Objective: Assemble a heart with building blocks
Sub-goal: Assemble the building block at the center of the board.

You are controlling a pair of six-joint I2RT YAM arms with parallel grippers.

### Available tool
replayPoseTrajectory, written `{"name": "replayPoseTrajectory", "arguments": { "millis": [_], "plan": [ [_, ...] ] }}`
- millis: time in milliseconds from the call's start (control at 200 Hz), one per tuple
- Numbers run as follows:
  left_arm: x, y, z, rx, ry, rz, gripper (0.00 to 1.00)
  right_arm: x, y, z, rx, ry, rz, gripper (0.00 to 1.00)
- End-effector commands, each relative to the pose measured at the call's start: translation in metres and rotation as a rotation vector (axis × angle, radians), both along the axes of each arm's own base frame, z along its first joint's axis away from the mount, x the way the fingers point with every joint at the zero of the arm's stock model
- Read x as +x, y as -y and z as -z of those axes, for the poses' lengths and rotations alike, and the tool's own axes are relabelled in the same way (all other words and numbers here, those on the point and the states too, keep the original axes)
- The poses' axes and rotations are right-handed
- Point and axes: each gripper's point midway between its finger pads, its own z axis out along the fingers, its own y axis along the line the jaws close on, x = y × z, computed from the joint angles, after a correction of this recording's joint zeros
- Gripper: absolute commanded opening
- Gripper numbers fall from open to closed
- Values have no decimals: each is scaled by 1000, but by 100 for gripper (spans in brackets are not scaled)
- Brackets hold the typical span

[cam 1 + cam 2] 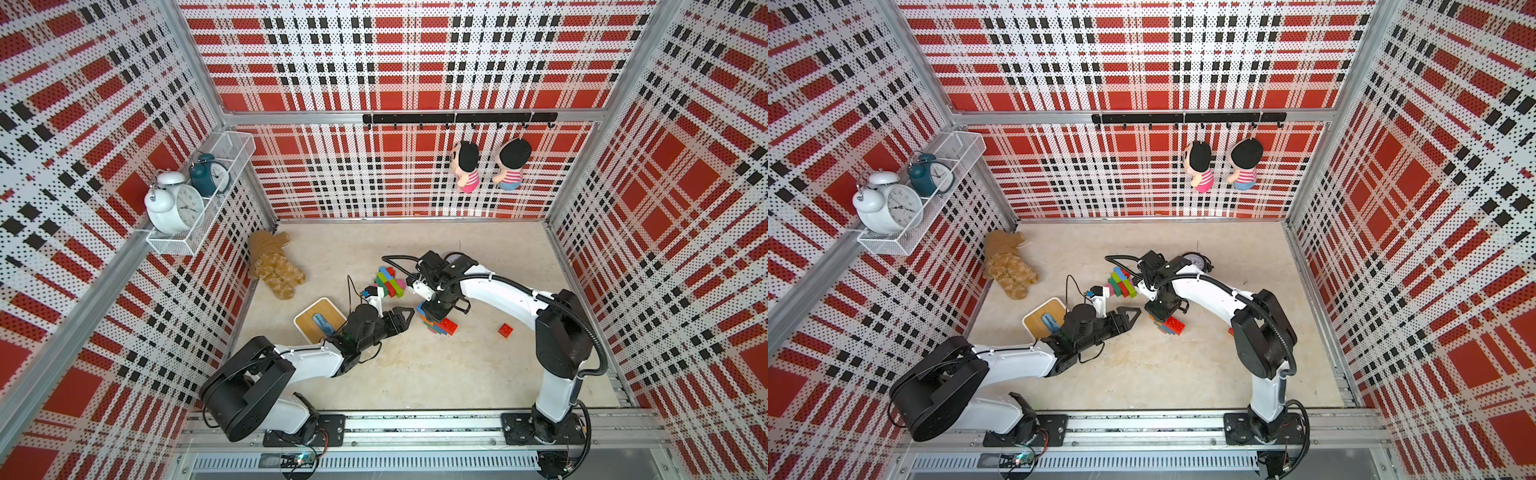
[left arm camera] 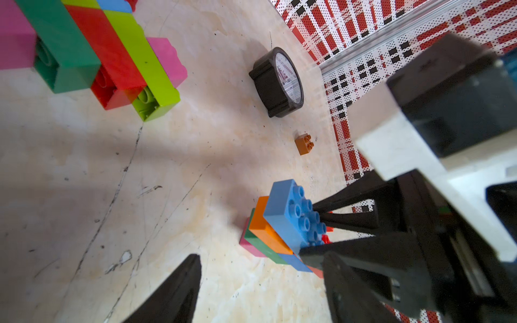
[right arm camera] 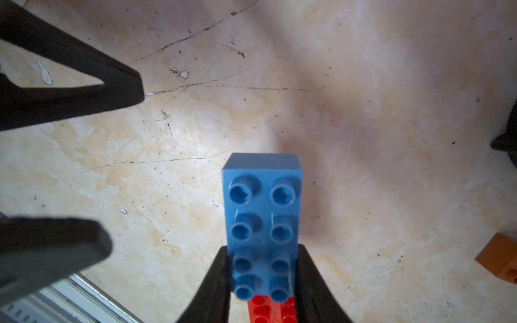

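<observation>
Well, my tray point(image 1: 328, 309) holds one blue object point(image 1: 322, 323); the wire basket point(image 1: 183, 245), two clocks point(image 1: 174, 203). My right gripper point(image 3: 263, 251) pinches the blue block point(image 3: 263, 195) at 3 o'clock from my open, empty left gripper point(image 1: 405, 318). Only wrist views show a brown block point(image 2: 304, 144).

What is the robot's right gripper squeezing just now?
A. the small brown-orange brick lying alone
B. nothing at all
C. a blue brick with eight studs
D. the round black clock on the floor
C: in the right wrist view the right gripper presses on both long sides of the blue brick.
</observation>
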Motion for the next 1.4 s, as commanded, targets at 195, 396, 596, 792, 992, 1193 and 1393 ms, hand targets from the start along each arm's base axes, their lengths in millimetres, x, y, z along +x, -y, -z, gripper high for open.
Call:
{"name": "replayPoseTrajectory", "arguments": {
  "millis": [195, 396, 596, 792, 992, 1193, 1393],
  "plan": [
    [3, -5, -8, -11, 29, -8, 72, -7, 10, 19, -61, -46, -24, 0],
    [3, -5, -9, -10, 33, -5, 72, -13, 24, 30, -132, -72, -38, 0],
    [5, -7, -8, -5, 35, -9, 72, -16, 36, 37, -181, -88, -45, 0],
    [8, -7, -12, -7, 44, -8, 72, -16, 42, 44, -227, -91, -52, 0],
    [10, -8, -12, -2, 43, -8, 72, -30, 44, 59, -234, -177, -61, 0],
    [14, -12, -16, 6, 54, -20, 72, -32, 44, 66, -233, -196, -49, 0],
    [18, -21, -25, 32, 83, -45, 72, -3, 19, 26, -86, -47, -8, 27]
  ]
}}
